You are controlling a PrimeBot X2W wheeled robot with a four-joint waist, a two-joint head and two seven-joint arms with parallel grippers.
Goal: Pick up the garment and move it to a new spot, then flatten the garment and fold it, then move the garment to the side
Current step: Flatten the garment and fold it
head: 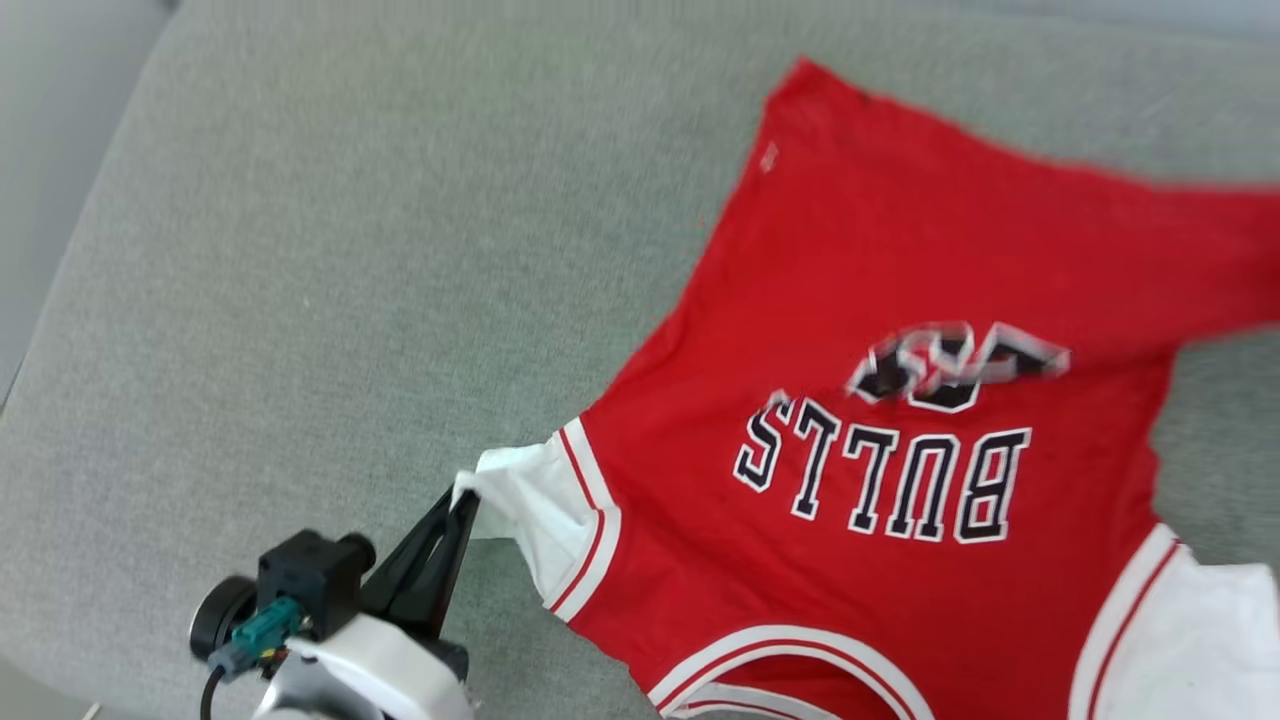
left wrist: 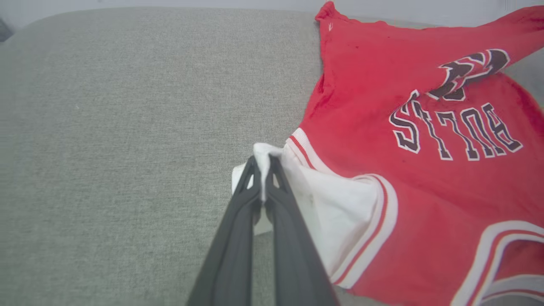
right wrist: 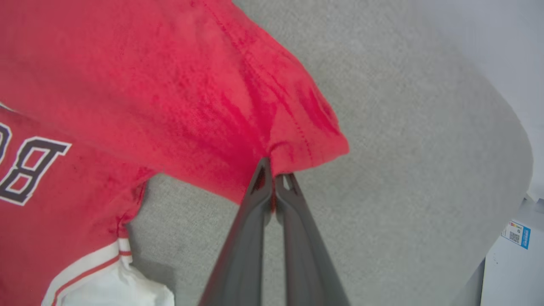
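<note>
L gripper [head: 465,505] sits closest, low-left in head view, w/ its wrist cam housing just behind. Its two dark fingers are pressed together, the edge of a white sleeve [head: 530,520] pinched between the tips. That sleeve is bunched and drawn out sideways from the shirt [head: 900,250].

Shirt lies print side up on a grey fabric cushion [head: 350,250], toward the right half. Its collar [head: 790,650] is nearest the robot and the hem is at the far end, so the black lettering [head: 885,470] reads upside down. Just beyond the lettering, a number print is partly hidden by a crease of red cloth folded over it. Other white sleeve [head: 1200,640] lies at the bottom-right corner of head view.

R gripper [right wrist: 274,170], seen from its own wrist cam, is clamped on a red hem corner [right wrist: 323,136]. Cloth there is lifted off the cushion, w/ grey fabric and a shadow showing beneath.

Past the cushion's edge in R wrist view stands a white box [right wrist: 510,263] w/ a small blue label [right wrist: 516,233].
</note>
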